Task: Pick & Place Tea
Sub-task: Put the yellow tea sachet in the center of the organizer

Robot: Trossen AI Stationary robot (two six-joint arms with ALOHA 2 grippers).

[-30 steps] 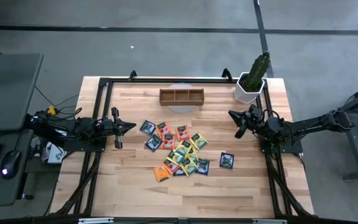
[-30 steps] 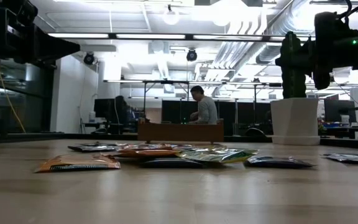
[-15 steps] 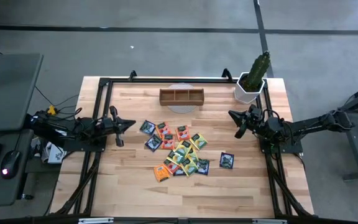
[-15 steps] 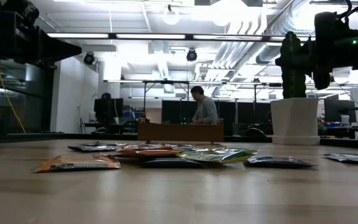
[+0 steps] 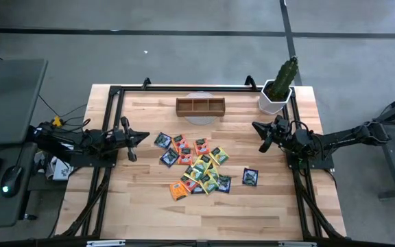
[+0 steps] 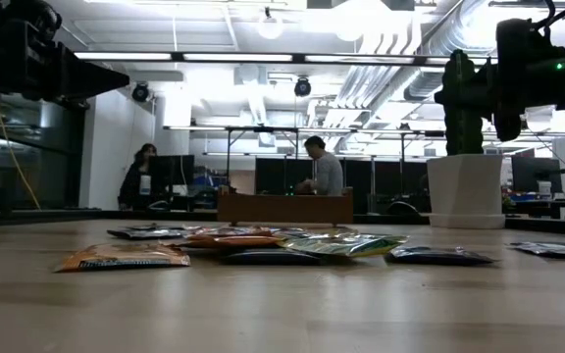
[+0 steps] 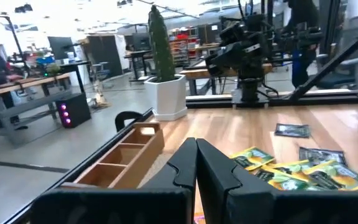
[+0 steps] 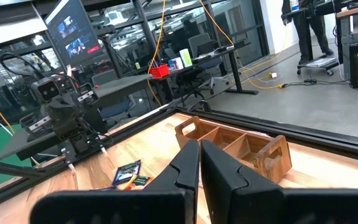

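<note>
Several tea sachets (image 5: 199, 169), orange, yellow-green and dark, lie flat in a loose pile mid-table; one dark sachet (image 5: 250, 177) lies apart to the right. The low view shows the pile (image 6: 263, 245) edge-on. My left gripper (image 5: 142, 136) hovers shut above the table's left side, left of the pile; its fingers (image 7: 196, 163) meet. My right gripper (image 5: 256, 127) hovers shut at the right side, near the plant; its fingers (image 8: 199, 163) meet. The wooden tray (image 5: 200, 106) stands at the far edge.
A potted cactus in a white pot (image 5: 278, 90) stands at the far right corner, close behind my right gripper. A black frame (image 5: 184, 87) borders the table. Bare wood spreads along the near side. People sit and stand at desks in the room beyond.
My left gripper has barely moved. A person in the room beyond has walked leftward. The sachets lie unchanged.
</note>
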